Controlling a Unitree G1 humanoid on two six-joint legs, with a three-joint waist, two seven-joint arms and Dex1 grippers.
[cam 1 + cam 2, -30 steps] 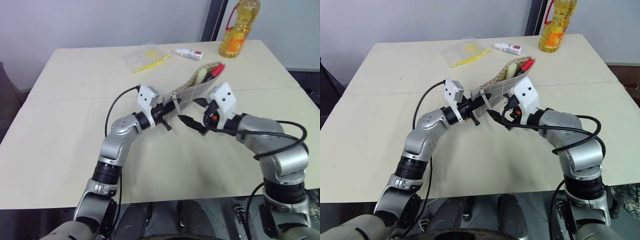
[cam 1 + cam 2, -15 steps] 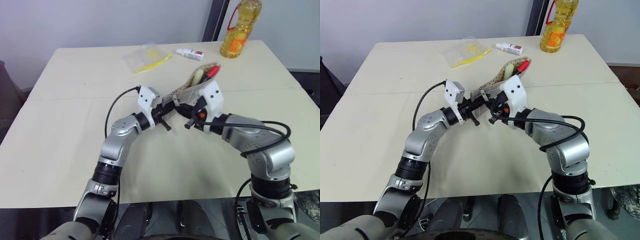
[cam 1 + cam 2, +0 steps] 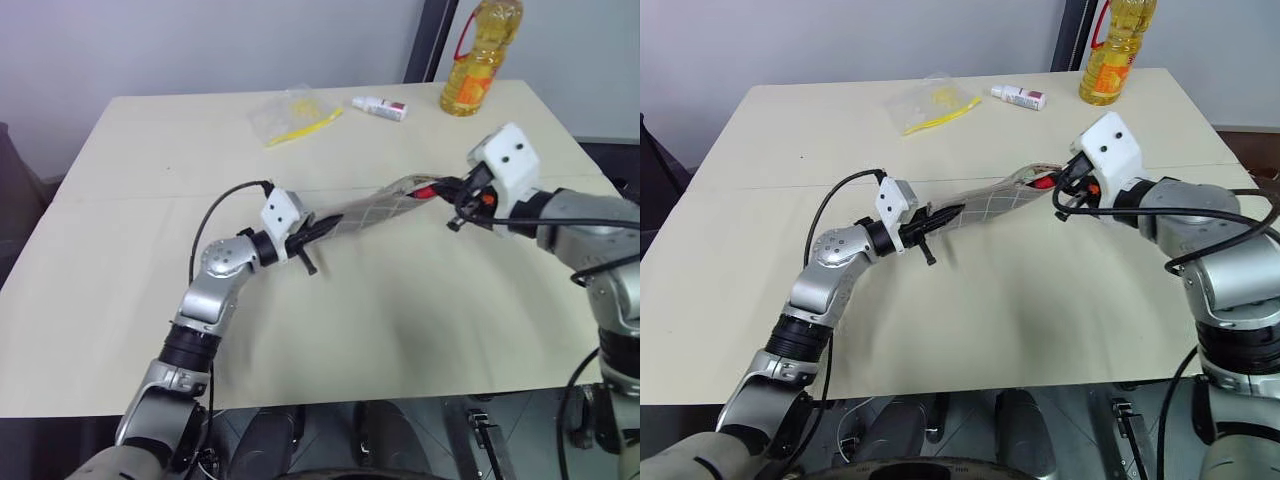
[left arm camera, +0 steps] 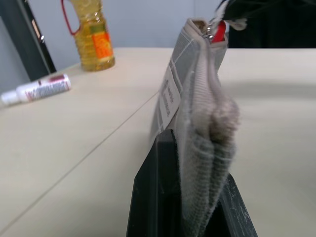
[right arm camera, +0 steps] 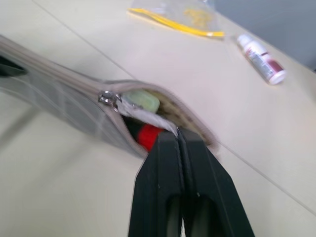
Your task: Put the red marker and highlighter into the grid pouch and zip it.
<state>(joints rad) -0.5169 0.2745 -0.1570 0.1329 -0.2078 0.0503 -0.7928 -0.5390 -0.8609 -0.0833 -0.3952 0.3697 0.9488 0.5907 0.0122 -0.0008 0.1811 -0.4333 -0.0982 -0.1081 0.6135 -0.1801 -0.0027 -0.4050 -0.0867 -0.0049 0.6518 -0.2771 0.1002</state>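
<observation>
Nearest, at the left gripper [image 3: 312, 232], jaws clamped on one end of the grid pouch [image 3: 372, 207]; grey fabric bunched between the black fingers [image 4: 153, 197] in the left wrist view, white label [image 4: 169, 97] facing sideways. Pouch stretched in the air between the two arms, lifted off the beige counter [image 3: 400, 330], running from the left gripper up and across toward the right gripper [image 3: 447, 193]. At that far end, jaws pressed together on the white zipper pull tab [image 5: 148, 114], with the metal slider [image 5: 107, 97] just beyond it. Zipper closed along most of the pouch, mouth gaping only at the end by the right gripper. Inside that opening, the red marker [image 5: 146, 136] lying low in the gap, red end showing, and the highlighter [image 5: 141, 100] just beside it, pale yellow-green, both tucked within the fabric walls. Same red tip visible in the head views just short of the right gripper. Farther back on the counter, well apart from the arms, a clear plastic bag [image 3: 283, 110] with a yellow zip seal along its edge. Just to its right, a small white tube [image 3: 380, 107] with a red label, lying on its side. Farthest, at the rear right corner of the counter, a bottle of yellow cooking oil [image 3: 478, 55] standing upright, orange label and red handle loop.
</observation>
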